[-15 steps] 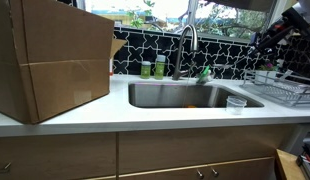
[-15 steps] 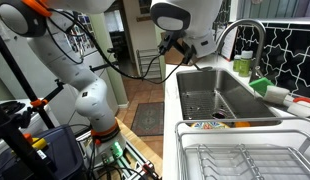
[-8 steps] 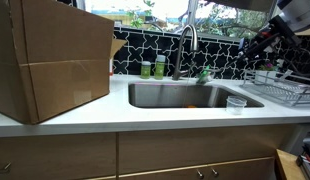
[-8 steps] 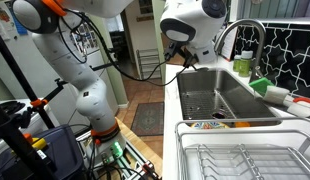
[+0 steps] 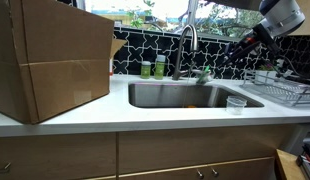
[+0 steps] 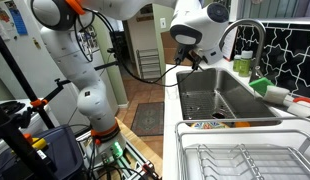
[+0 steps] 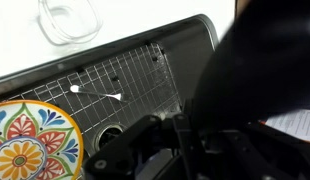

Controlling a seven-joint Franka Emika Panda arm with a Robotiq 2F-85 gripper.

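Gripper (image 5: 238, 48) hangs above the sink (image 5: 175, 96), near the faucet (image 5: 187, 40); jaws nearly closed, most likely on something thin; both exterior views show the arm and the basin, but only the second clearly shows the basin floor; the wrist view looks straight down on it: a painted plate (image 7: 30, 140) lies on the sink grid at lower left; a spoon (image 7: 95, 95) lies near it, not touching; a clear cup (image 7: 70, 20) stands on the counter beyond the rim.

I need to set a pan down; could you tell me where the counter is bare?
The counter strip in front of the sink, from the cardboard box to the cup, is bare. Crowded: green bottles behind, dish rack beyond the cup, plate and spoon in the sink.
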